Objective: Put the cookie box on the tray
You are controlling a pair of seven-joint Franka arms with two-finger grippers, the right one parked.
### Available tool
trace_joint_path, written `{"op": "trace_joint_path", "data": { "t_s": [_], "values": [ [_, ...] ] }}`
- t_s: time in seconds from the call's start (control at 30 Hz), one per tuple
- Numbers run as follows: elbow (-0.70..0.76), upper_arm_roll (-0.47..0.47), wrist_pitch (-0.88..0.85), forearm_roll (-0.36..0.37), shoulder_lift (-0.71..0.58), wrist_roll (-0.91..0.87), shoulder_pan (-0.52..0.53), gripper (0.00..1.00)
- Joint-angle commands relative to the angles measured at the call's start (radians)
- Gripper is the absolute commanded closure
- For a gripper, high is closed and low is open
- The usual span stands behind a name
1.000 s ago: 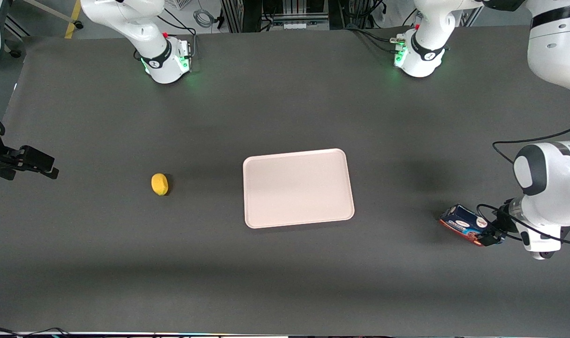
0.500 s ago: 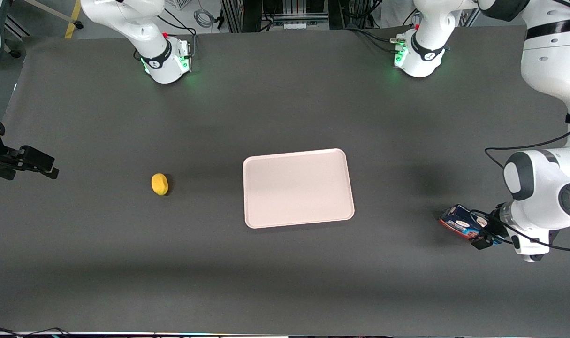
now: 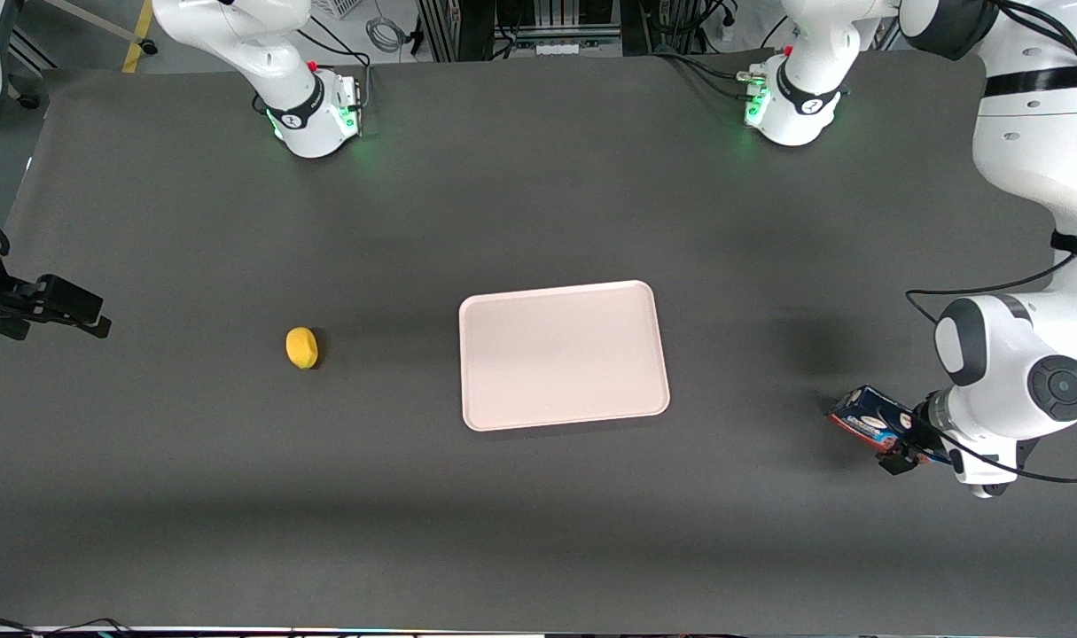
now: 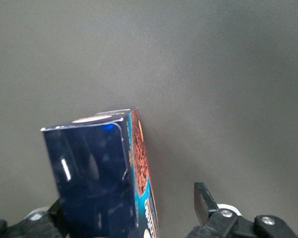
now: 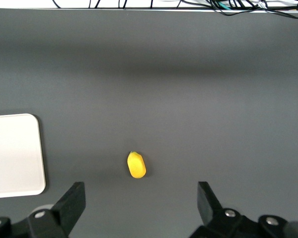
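The cookie box [image 3: 864, 415], a dark navy carton with a red-brown cookie picture, lies on the table toward the working arm's end, well apart from the pale pink tray [image 3: 563, 354]. My left gripper [image 3: 903, 440] is low at the end of the cookie box farthest from the tray, and part of that end is hidden under it. In the left wrist view the cookie box [image 4: 97, 173] stands between the open fingers of the gripper [image 4: 129, 204]. One finger is pressed close to the navy side; the other finger [image 4: 202, 197] stands apart from the printed side with a clear gap. The tray [image 5: 15, 153] holds nothing.
A small yellow rounded lump [image 3: 301, 346] lies on the dark mat beside the tray, toward the parked arm's end of the table; the right wrist view also shows the lump [image 5: 136, 164]. Both arm bases sit at the table edge farthest from the front camera.
The left arm has slid toward the tray, bringing the gripper farther along the cookie box's end. The box itself, the tray and the yellow lump have not moved.
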Motion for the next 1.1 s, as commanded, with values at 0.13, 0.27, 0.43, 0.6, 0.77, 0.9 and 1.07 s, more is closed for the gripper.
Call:
{"op": "trace_joint_path", "data": {
  "t_s": [0.13, 0.27, 0.43, 0.6, 0.77, 0.9, 1.07],
  "values": [
    [0.013, 0.003, 0.003, 0.021, 0.012, -0.029, -0.008, 0.03],
    [0.013, 0.003, -0.007, 0.021, 0.014, -0.017, -0.008, 0.03],
    [0.007, 0.003, -0.007, 0.021, 0.014, -0.015, -0.008, 0.10],
    [0.005, 0.002, -0.009, 0.021, 0.014, -0.020, -0.010, 0.38],
    [0.007, 0.002, -0.013, 0.021, 0.014, -0.023, -0.011, 0.63],
    [0.007, 0.002, -0.013, 0.021, 0.014, -0.015, -0.011, 0.64],
    [0.016, 0.000, -0.018, 0.024, 0.011, -0.008, -0.011, 0.69]
  ]
}}
